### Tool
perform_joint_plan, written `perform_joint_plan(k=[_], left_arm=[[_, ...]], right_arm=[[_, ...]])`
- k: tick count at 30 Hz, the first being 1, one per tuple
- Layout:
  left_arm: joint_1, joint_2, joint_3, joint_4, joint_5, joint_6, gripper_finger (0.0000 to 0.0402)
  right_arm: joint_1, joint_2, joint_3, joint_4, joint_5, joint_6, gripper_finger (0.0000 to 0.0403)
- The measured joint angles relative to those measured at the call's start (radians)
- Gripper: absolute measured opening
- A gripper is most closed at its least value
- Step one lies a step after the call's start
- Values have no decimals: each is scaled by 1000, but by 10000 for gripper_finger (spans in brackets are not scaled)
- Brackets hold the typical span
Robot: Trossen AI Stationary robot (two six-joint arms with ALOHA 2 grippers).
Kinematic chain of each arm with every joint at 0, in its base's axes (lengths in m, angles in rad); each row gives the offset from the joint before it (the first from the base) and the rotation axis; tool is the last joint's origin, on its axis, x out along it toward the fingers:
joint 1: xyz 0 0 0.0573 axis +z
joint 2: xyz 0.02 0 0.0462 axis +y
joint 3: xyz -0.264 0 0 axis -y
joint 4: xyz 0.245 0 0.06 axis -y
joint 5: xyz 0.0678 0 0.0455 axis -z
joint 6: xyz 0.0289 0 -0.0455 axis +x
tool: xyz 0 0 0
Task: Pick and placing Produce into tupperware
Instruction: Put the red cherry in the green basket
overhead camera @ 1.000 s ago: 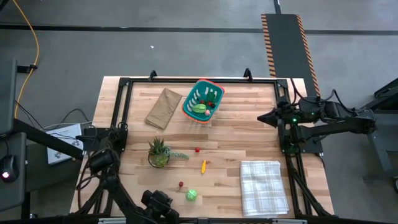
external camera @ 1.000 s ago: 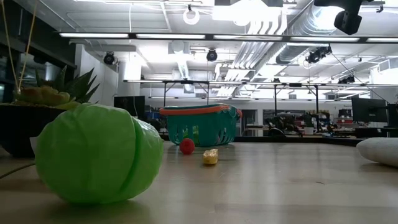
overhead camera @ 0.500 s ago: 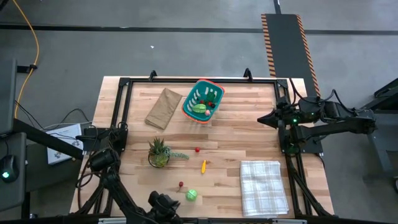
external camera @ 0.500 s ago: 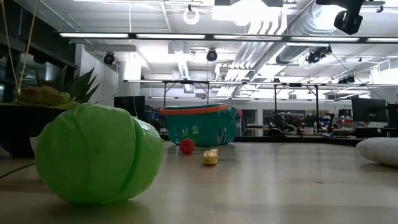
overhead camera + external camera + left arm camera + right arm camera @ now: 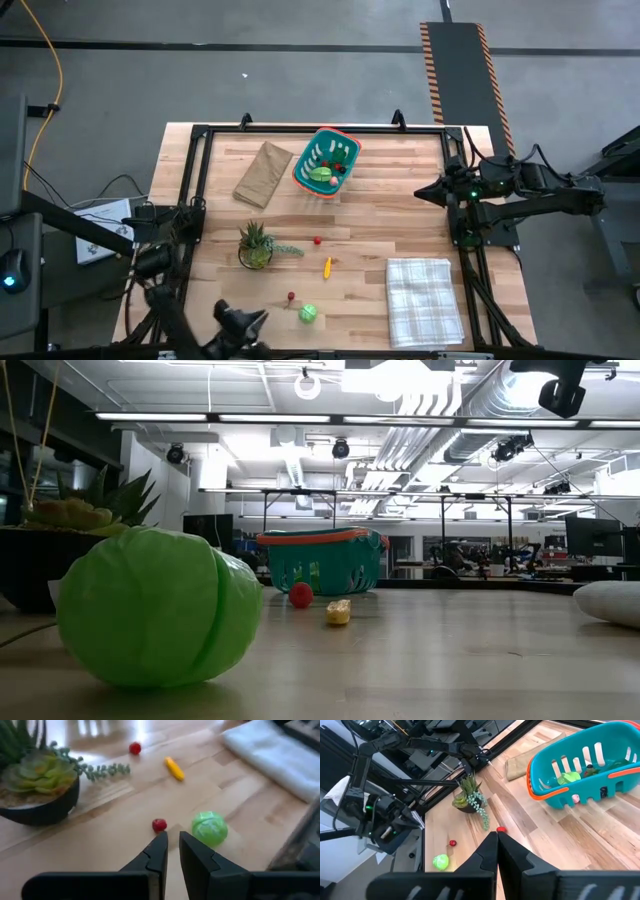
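Note:
The teal basket with an orange-red rim [image 5: 325, 163] stands at the table's far middle and holds a few pieces of produce. On the table lie a green cabbage [image 5: 308, 314], a small red piece [image 5: 291, 296] beside it, another red piece [image 5: 317, 240] and a yellow-orange piece [image 5: 327, 266]. My left gripper [image 5: 262, 317] hovers at the near edge, just left of the cabbage [image 5: 210, 828] and the small red piece [image 5: 159, 825]; its fingers stand a narrow gap apart and hold nothing. My right gripper [image 5: 425, 190] waits at the table's right side, shut and empty.
A spiky potted plant [image 5: 255, 245] stands left of the loose pieces. A flat brown paper bag [image 5: 262, 172] lies left of the basket. A checked cloth [image 5: 425, 297] lies at the near right. Black frame rails run along the table's edges.
My left gripper has shifted along the near edge toward the table's left edge, a little away from the cabbage. No produce has moved.

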Motion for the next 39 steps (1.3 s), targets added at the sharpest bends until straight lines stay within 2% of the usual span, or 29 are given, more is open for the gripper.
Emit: perform_joint_plan(k=[2,8,18,28,35,39], left_arm=[[-38,-3,-27,0,-55,-50,40],[-40,-4,-47,26,-141,-33,40],[-39,-4,-147,70,-88,-37,40],[-6,-3,-152,113,-45,22,40],[1,-3,-152,231,-88,145,40],[1,-1,-152,237,-121,156,40]], right_arm=[[0,0,0,0,3,0,1],[0,0,0,0,35,0,1],[0,0,0,-7,45,19,1],[0,0,0,-10,46,0,1],[0,0,0,-17,46,-7,1],[0,0,0,-17,46,-8,1]])
